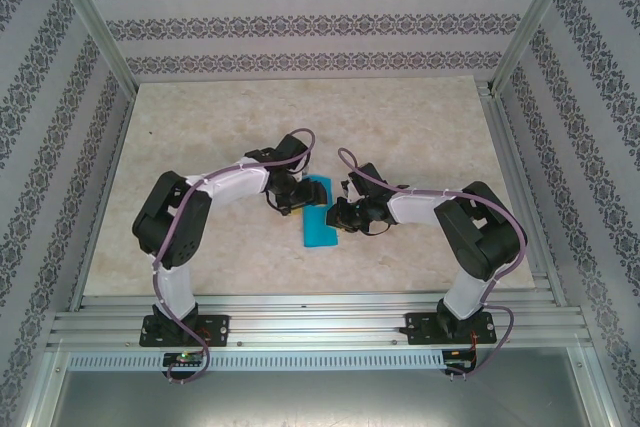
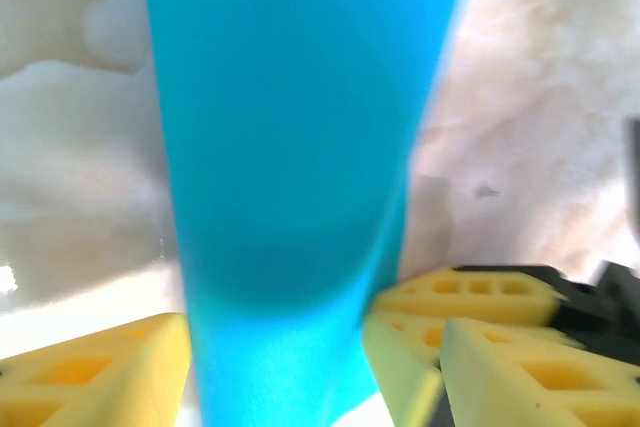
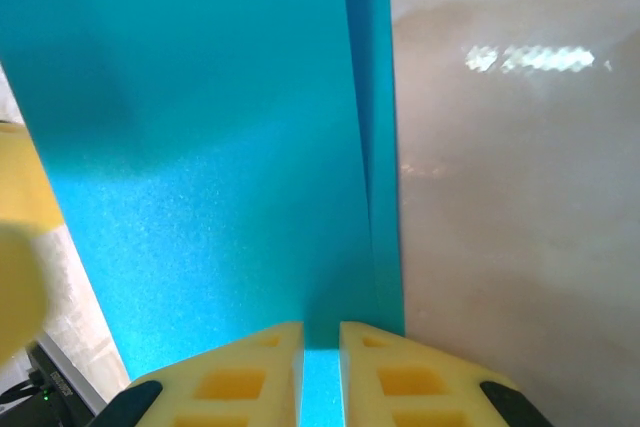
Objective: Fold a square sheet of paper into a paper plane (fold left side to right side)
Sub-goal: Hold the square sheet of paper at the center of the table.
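Note:
The square sheet of paper [image 1: 320, 225] lies folded into a narrow cyan-blue strip in the middle of the table, between the two arms. My left gripper [image 1: 291, 201] is at the strip's left edge near its far end. In the left wrist view it [image 2: 275, 377] is open, one yellow finger on each side of the paper [image 2: 290, 147], neither pinching it. My right gripper [image 1: 337, 215] comes in from the right, its tips low over the paper. In the right wrist view it [image 3: 320, 347] is shut to a narrow slit above the sheet [image 3: 200, 147], next to a layered edge [image 3: 375, 197].
The pale marbled tabletop [image 1: 200, 147] has free room to the left, right and back. Aluminium frame rails [image 1: 320, 312] run along the near edge and patterned walls stand around. The right gripper's yellow fingers [image 2: 500, 297] sit close beside the left gripper.

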Robot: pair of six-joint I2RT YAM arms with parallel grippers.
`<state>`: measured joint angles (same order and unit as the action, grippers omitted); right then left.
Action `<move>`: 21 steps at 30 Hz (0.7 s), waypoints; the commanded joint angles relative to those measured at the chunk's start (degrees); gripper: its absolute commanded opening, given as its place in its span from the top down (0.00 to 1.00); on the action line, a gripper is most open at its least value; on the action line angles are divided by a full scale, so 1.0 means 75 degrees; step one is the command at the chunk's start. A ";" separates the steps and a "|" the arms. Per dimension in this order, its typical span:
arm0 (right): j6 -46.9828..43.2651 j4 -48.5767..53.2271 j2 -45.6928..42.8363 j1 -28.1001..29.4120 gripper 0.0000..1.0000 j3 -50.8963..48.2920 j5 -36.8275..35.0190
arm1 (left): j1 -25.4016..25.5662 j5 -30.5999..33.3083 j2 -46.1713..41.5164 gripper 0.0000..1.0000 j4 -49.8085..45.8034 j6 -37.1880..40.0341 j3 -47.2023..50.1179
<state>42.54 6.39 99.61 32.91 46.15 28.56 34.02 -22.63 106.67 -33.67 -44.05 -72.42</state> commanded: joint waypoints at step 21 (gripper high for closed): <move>-0.0021 0.0022 0.0068 0.0077 0.83 0.0268 -0.0046 | -0.0338 -0.0870 -0.0545 0.42 0.1149 0.0749 0.1283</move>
<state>42.52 6.46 99.61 32.91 46.89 28.56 31.62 -27.79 101.34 -28.18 -39.44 -62.52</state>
